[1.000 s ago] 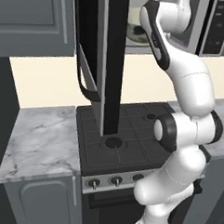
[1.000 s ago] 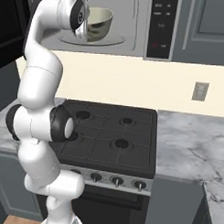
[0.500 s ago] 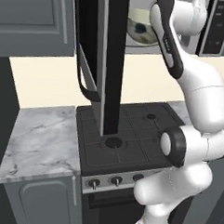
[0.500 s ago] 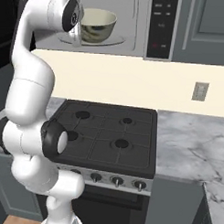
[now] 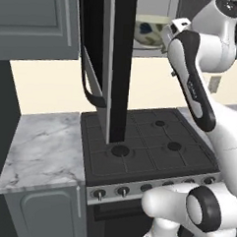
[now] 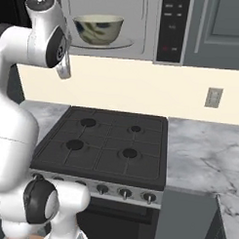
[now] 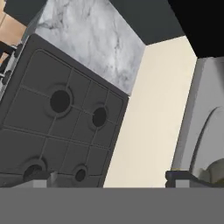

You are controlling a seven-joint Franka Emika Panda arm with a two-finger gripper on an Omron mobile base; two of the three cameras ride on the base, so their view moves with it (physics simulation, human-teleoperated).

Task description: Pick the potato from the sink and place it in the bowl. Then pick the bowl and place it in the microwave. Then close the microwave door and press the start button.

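Microwave [image 6: 159, 25] sits up beside the gripper [image 7: 111, 177], its door [image 5: 111, 66] swung wide open. Stove [image 6: 108, 145] lies well below. The patterned bowl [image 6: 98, 29] rests inside the cavity on the glass plate [image 6: 121, 44], just beyond the gripper, whose fingers [image 7: 177, 176] are spread wide, grasping nothing.

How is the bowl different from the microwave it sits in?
The bowl is small and round; the microwave is a big box around it. The bowl is cream with blue-green leaf marks; the microwave is plain silver-grey with a dark control panel. Both are up above the stove.
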